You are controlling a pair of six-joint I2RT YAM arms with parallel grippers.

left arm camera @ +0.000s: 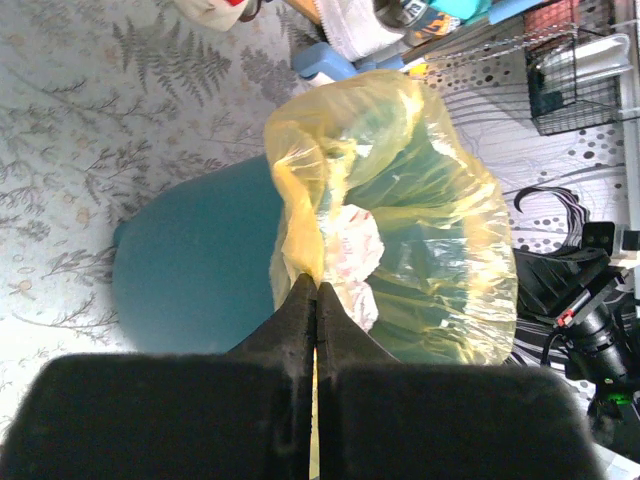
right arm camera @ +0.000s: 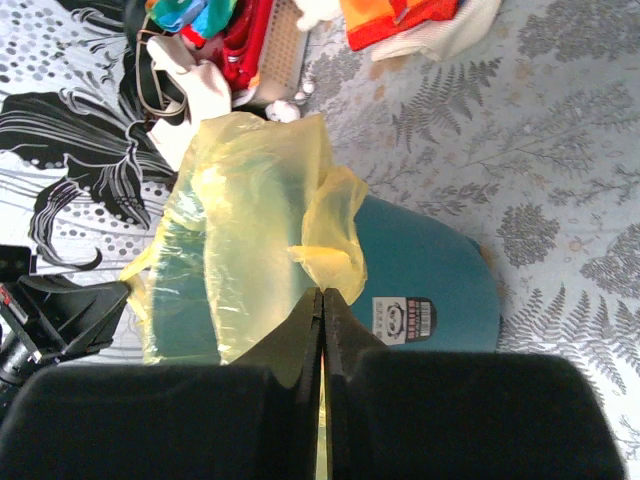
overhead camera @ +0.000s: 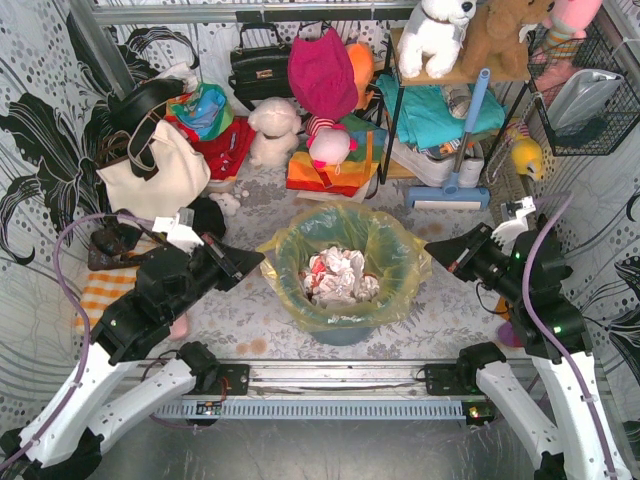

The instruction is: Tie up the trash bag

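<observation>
Left pincer [left arm camera: 316,284] closed, I see it pinching yellow trash bag [left arm camera: 430,200] rim; right pincer [right arm camera: 323,293] closed too, apparently nipping opposite edge. Bag lines teal bin [left arm camera: 190,270].

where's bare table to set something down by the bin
Bare patterned cloth lies between the teal round plastic bin, lined with the thin yellow plastic trash bag, and the metal rail in front. Crowded: behind it, white plush toy and blue mop; left, cream tote bag.

Trash bag [left arm camera: 430,200]: thin glossy translucent plastic; bin [left arm camera: 190,270]: smooth matt plastic.
</observation>
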